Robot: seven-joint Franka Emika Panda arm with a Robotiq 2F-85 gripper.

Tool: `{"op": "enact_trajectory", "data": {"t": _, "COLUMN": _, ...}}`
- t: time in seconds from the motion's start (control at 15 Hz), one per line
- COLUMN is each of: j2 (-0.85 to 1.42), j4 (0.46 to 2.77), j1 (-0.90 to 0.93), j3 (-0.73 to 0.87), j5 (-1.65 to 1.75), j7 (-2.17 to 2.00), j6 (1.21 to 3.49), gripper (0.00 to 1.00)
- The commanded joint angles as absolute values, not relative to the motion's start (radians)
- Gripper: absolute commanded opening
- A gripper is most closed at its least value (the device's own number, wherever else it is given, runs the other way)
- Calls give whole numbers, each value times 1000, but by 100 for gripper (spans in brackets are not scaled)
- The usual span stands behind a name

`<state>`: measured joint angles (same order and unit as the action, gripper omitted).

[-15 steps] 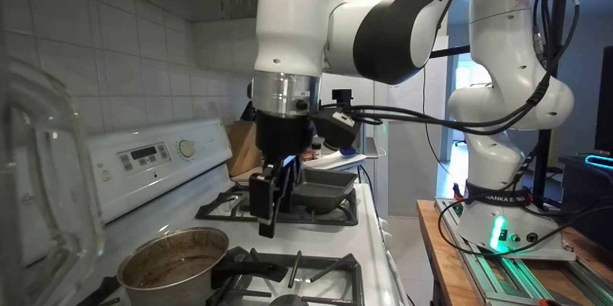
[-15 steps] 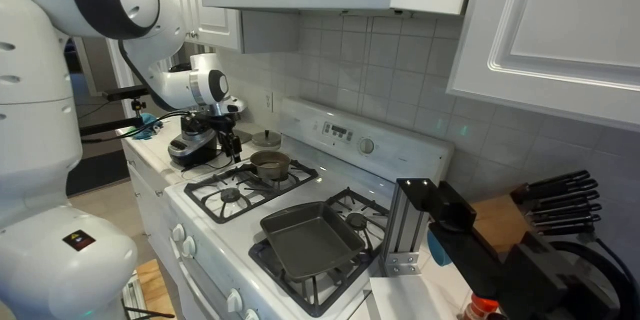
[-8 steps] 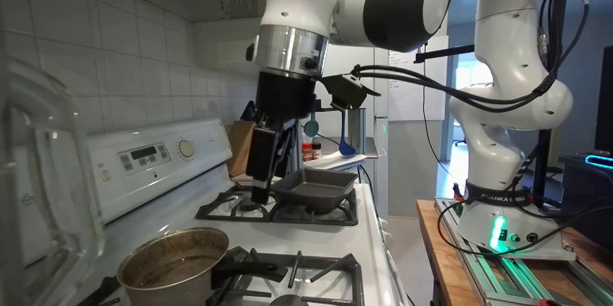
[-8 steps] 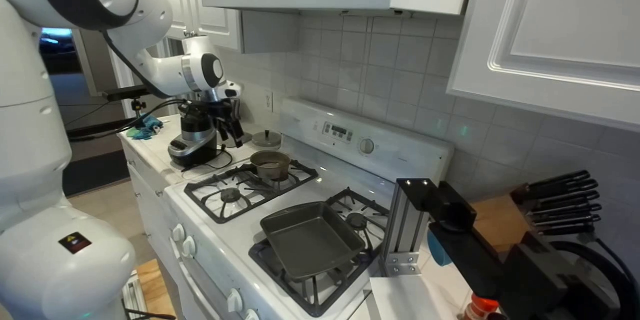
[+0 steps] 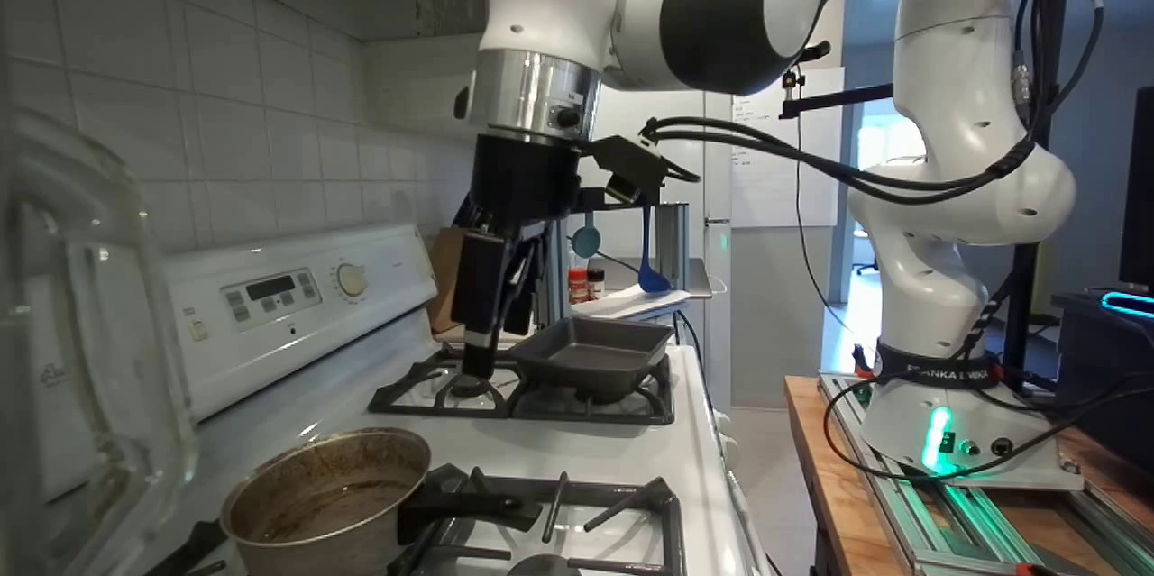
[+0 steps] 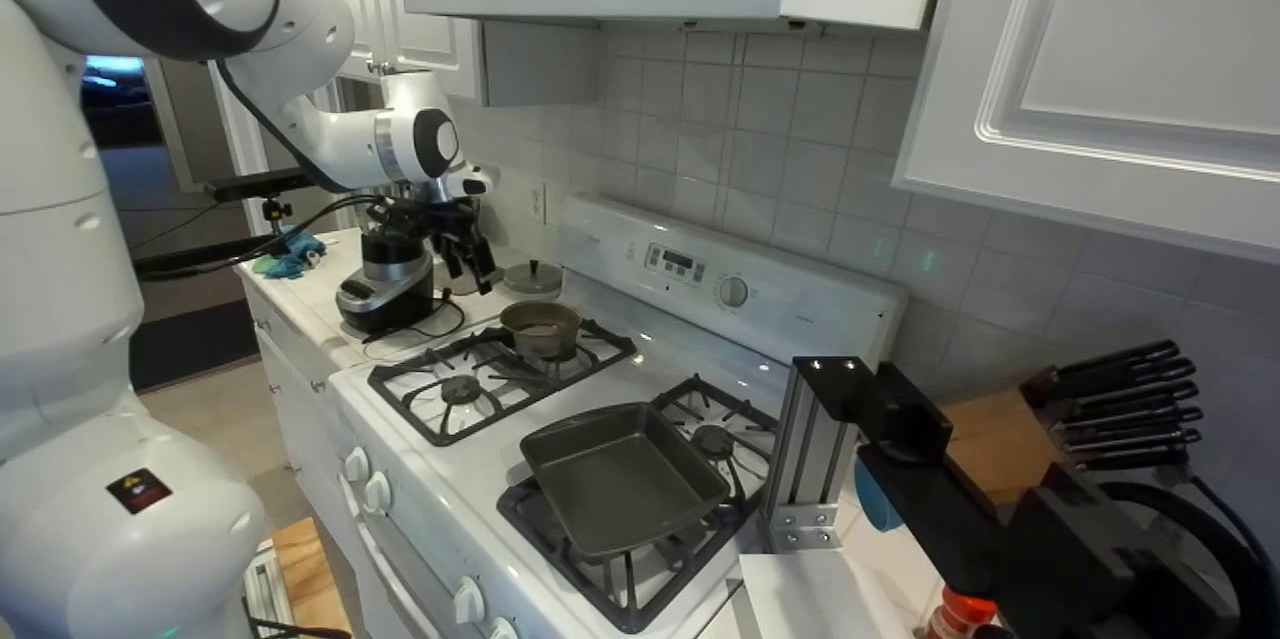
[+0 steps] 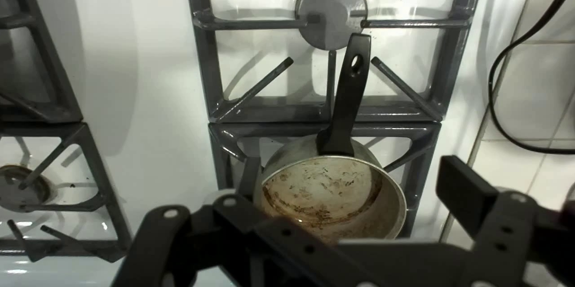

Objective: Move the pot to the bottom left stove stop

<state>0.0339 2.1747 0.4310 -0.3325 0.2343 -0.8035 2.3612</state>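
The spread pincer (image 5: 498,350) is hanging higher than the pot (image 5: 326,499), apart from it.
In an exterior view, the pot is sitting at eight o'clock from the pincer, with a dark pan (image 5: 604,355) lying at three o'clock. In an exterior view, the front burner (image 6: 461,389) is showing at eight o'clock from the pot. In the wrist view, the pincer's fingers (image 7: 466,193) are standing apart; the pot is resting on the back grate (image 7: 400,130), its handle (image 7: 346,98) pointing to twelve o'clock, towards the front burner.
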Motion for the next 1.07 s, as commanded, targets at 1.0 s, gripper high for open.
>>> {"op": "enact_trajectory", "data": {"t": 1.0, "j2": 205, "j4": 2123, "j1": 422, "j3": -313, "j5": 106, "j7": -731, "j6": 2396, "gripper": 100}}
